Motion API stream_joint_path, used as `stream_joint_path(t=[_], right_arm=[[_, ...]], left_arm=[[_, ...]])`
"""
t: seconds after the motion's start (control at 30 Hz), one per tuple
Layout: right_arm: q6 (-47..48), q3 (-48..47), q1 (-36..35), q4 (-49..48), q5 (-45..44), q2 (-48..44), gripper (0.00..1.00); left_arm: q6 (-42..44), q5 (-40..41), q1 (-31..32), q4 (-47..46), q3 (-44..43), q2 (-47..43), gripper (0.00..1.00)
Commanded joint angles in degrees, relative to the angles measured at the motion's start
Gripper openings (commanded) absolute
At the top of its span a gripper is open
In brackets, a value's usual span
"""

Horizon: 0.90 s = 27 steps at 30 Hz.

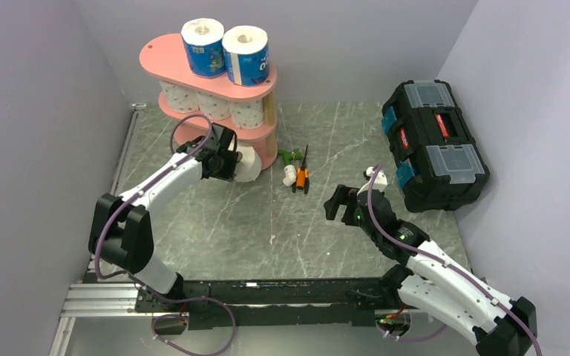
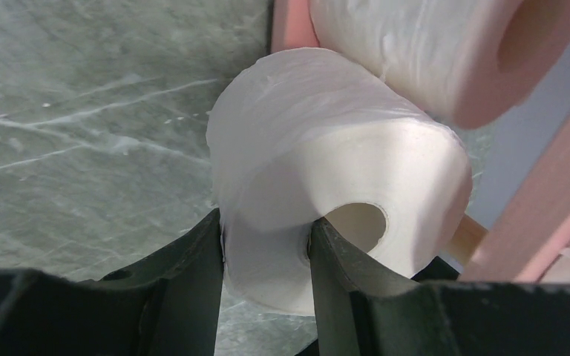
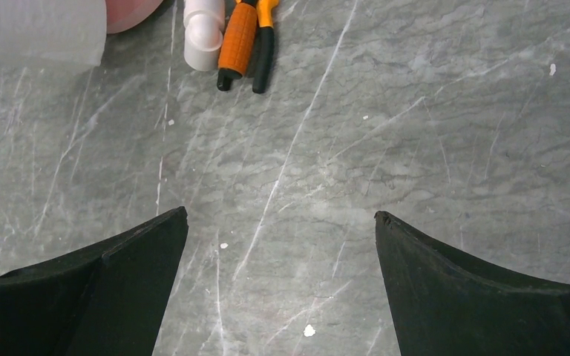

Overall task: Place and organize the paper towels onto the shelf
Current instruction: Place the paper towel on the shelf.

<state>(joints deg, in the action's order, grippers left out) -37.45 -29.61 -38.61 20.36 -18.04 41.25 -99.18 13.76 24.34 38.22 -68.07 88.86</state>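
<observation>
The pink three-tier shelf stands at the back left. Two blue-wrapped rolls stand on its top board and several pink-dotted rolls fill the middle tier. My left gripper is shut on a plain white roll at the front right end of the bottom tier. In the left wrist view one finger is in the core and one on the outside of this roll, with another roll lying behind it. My right gripper is open and empty above the table.
Orange-handled pliers and a small white-and-green plastic tool lie just right of the shelf; they also show in the right wrist view. A black toolbox stands at the right. Purple walls enclose the table.
</observation>
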Motion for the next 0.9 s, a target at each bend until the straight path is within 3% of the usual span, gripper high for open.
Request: stream_joint_path(t=[0.0, 0.8, 0.87], right_arm=[[1.15, -1.88, 0.19, -2.50, -1.50, 0.34, 1.00], [1.18, -1.77, 0.44, -1.90, -1.38, 0.25, 1.00], [1.16, -1.68, 0.43, -1.82, -1.38, 0.15, 1.00]], left_arm=[[0.73, 0.17, 0.35, -4.49, -4.76, 0.70, 0.00], [1.26, -0.51, 0.56, -9.55, -6.95, 6.14, 0.00], [1.32, -0.91, 0.60, -10.16, -6.55, 6.25, 0.09]])
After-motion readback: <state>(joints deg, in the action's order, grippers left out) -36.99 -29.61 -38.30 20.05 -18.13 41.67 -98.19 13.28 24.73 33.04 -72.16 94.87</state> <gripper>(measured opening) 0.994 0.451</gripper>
